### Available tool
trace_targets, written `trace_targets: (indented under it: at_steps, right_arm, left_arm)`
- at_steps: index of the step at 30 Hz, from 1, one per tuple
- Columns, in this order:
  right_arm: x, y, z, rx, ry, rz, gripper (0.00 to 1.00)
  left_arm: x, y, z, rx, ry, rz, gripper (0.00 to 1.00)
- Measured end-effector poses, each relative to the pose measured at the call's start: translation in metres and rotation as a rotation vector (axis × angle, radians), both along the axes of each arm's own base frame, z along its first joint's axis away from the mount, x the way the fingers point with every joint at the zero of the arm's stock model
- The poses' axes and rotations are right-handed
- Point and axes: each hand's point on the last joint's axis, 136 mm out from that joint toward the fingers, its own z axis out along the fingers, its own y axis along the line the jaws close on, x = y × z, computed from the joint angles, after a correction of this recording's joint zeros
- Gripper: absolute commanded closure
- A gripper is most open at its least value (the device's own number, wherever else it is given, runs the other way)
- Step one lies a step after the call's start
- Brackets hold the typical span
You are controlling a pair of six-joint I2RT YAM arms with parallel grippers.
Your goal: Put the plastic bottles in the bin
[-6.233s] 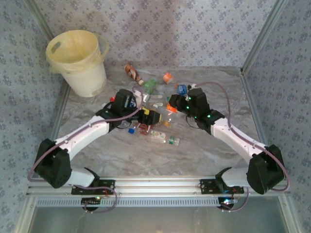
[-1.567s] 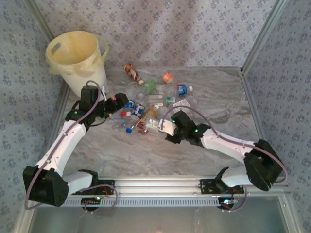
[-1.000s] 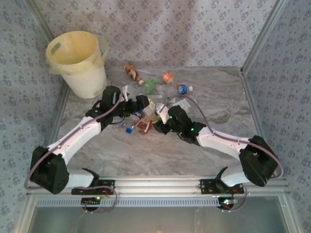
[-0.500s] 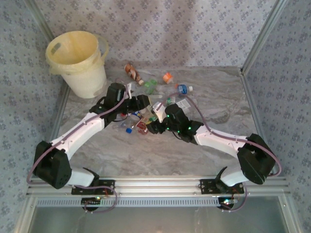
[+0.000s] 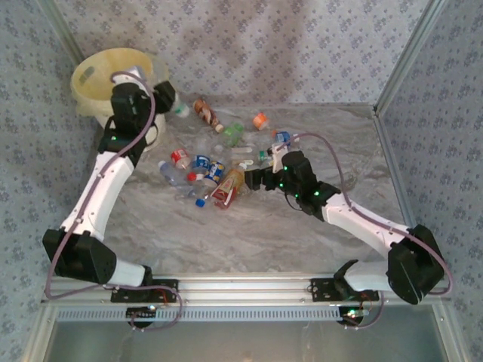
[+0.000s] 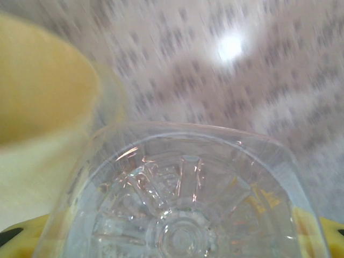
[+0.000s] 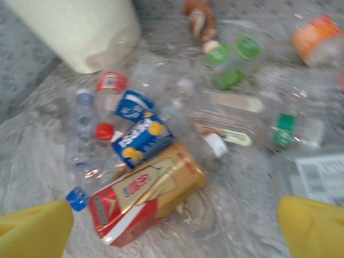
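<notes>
- table (image 5: 249,241): grey marbled top.
- bin (image 7: 80,32): cream, standing at the far left corner.
- plastic bottles (image 5: 215,170): loose heap mid-table, mostly clear, lying on their sides.
- red-and-gold bottle (image 7: 145,196): at the heap's near edge.
- brown bottle (image 5: 205,112) and orange-capped bottle (image 5: 261,120): apart, farther back.

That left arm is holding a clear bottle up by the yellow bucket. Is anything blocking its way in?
Nothing visible does. The clear bottle in the left end effector hangs right beside the bin, close to its rim. The bin's mouth is open, and no lid or other thing shows between the two.
</notes>
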Motion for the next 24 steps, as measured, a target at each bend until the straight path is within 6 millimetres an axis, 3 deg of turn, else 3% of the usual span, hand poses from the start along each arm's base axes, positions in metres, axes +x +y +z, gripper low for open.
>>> trace_targets:
  at_steps: [4,6,9,13,18,24]
  right_arm:
    - [0.009,-0.036,-0.004,0.066,0.056,-0.14,0.0]
    - [0.007,-0.048,-0.007,0.093,0.069,-0.182,0.0]
    - [0.003,-0.058,-0.011,0.116,0.086,-0.215,0.0]
    - [0.0,-0.064,-0.011,0.132,0.087,-0.238,0.0]
    - [-0.001,-0.069,-0.005,0.139,0.072,-0.253,0.0]
    - [-0.002,-0.072,-0.005,0.133,0.071,-0.264,0.0]
  left_arm:
    - [0.016,0.065,0.039,0.064,-0.11,0.204,0.49]
    - [0.023,0.098,0.048,0.076,-0.134,0.292,0.49]
    - [0.032,0.143,0.048,0.082,-0.133,0.399,0.49]
    - [0.045,0.193,0.031,0.089,-0.092,0.498,0.49]
    - [0.062,0.224,0.009,0.102,-0.03,0.536,0.49]
    - [0.085,0.226,-0.015,0.164,0.044,0.482,0.45]
